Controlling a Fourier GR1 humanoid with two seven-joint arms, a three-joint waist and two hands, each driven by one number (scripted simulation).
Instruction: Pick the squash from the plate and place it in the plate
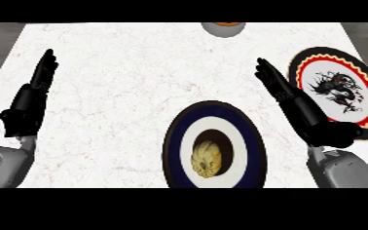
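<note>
My left hand [30, 102] rests at the left edge of the white marbled desk [137, 78], fingers straight, pointing up, holding nothing. Lower middle sits the dark-rimmed plate [248, 141] with its white ring; the squash [207, 159] lies in its dark centre, pale yellow and ribbed. My right hand [298, 107] stands just right of that plate, fingers straight and empty, its edge overlapping the red-ringed dragon plate [338, 73] at far right.
</note>
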